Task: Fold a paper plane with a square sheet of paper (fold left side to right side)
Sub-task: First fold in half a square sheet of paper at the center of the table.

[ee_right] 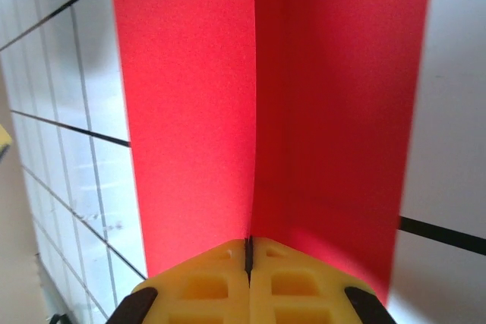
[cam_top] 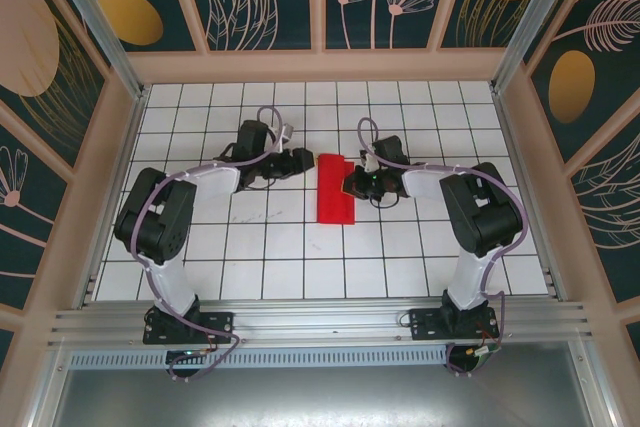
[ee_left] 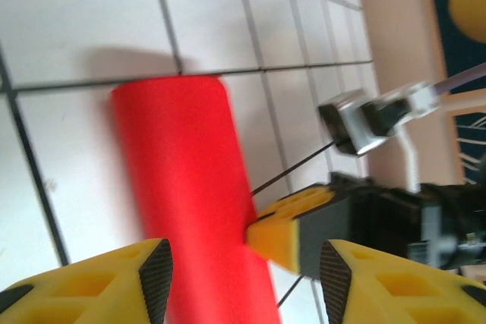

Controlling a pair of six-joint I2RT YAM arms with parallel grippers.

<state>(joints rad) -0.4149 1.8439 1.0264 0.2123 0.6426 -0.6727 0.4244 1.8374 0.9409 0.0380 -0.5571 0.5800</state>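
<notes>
The square sheet of paper point(cam_top: 334, 190) is bright red and lies doubled over as a narrow upright strip in the middle of the grid table. My right gripper point(cam_top: 352, 185) is at the strip's right edge. In the right wrist view its yellow jaws point(ee_right: 248, 252) are pressed together on the sheet point(ee_right: 190, 111), and the upper red layer's edge runs into the seam between them. My left gripper point(cam_top: 306, 162) is just left of the strip's top, open. In the left wrist view its fingertips point(ee_left: 244, 278) stand wide apart over the paper point(ee_left: 186, 202), touching nothing, and the right gripper's yellow finger point(ee_left: 285, 234) touches the paper's edge.
The table point(cam_top: 250, 247) is white tile with black grid lines. Wooden walls with patterned panels point(cam_top: 320, 65) close it in at the back and both sides. An aluminium rail point(cam_top: 320, 322) carrying both arm bases runs along the near edge.
</notes>
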